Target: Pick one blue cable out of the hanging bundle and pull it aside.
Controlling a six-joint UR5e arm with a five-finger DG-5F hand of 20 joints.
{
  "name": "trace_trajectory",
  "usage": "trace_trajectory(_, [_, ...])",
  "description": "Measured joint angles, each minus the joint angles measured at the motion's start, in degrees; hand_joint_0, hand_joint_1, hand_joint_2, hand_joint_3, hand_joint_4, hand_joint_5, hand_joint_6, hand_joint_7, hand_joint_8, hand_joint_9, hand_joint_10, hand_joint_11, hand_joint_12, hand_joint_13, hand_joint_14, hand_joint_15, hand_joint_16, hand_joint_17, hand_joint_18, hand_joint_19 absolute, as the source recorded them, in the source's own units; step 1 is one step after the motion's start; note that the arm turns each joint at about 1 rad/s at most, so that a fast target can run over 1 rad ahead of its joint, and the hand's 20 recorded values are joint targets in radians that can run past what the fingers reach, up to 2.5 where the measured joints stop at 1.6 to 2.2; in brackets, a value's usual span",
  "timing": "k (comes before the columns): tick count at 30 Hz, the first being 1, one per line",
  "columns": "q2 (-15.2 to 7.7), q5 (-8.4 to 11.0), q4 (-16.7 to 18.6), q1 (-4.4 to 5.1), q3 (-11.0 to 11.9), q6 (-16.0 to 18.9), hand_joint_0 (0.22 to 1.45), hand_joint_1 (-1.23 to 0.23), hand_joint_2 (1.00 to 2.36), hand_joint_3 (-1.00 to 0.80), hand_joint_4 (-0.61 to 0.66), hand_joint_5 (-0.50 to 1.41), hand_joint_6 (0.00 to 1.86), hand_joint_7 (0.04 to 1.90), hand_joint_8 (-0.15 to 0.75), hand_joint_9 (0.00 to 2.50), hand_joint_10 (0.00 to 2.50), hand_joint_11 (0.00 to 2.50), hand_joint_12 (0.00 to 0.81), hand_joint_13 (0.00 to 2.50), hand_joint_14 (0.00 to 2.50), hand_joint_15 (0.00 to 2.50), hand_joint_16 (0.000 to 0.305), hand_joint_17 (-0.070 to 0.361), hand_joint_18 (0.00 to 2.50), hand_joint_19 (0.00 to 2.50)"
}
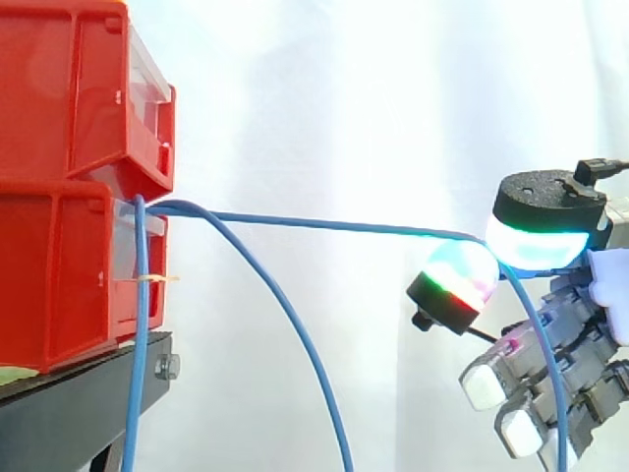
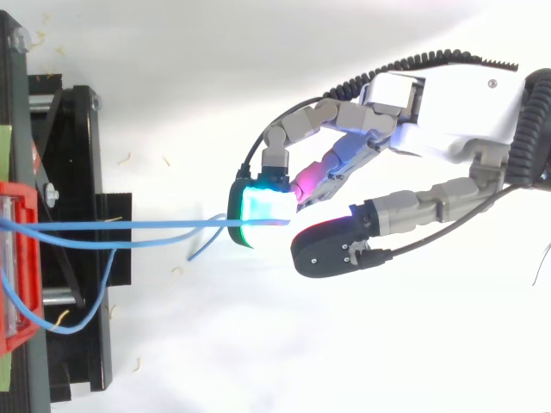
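White curtain (image 1: 373, 108) behind everything in the side view.

Red bins (image 1: 69, 177), two stacked, at the left on a black stand (image 1: 79, 393). From above, the stand (image 2: 77, 172) runs down the left edge, with the front of a red bin (image 2: 17, 194) poking out over it.

My hand (image 2: 456, 107) comes in from the right, palm high, fingers reaching left toward the bins. Two fingertips (image 1: 536, 246) are pressed together in a pinch. The upper pad glows cyan-white; the one under it shows green and red. My other fingers hang curled below, pads white, holding nothing that I can see.

One blue cable (image 1: 324, 224) sits in that pinch. It runs nearly level and taut from the front of the bins across open space to my pads, well clear of the stand. Past the pinch its slack drops over my lower fingers and out the bottom of the side view.

Rest of the bundle:
- one hanging cable (image 1: 138, 364) drops straight down in front of the lower bin and the stand;
- a second hanging cable (image 1: 295, 324) leaves the same spot and curves down and rightward, apart from my hand.

Seen from above, a blue loop (image 2: 86, 292) sags over the stand.

Small items: a bolt (image 1: 167, 368) on the stand's front edge; pale flecks (image 2: 129, 157) scattered on the white ground near the stand.
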Motion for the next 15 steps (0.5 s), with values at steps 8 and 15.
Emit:
trace_trajectory(8, [0.0,0.00,0.0,0.01,0.0,0.0,0.50,-0.84,1.56,0.07,-0.25,-0.02,0.85,1.30,0.266,0.91,0.00,0.17,0.410,0.84,0.01,0.46,0.067,0.150,0.78,0.34])
trace_trajectory(15, [0.0,0.00,0.0,-0.01,0.0,0.0,0.50,-0.83,1.60,0.06,-0.25,-0.02,0.85,1.30,0.270,0.92,0.00,0.18,0.410,0.84,0.01,0.47,0.067,0.151,0.79,0.35])
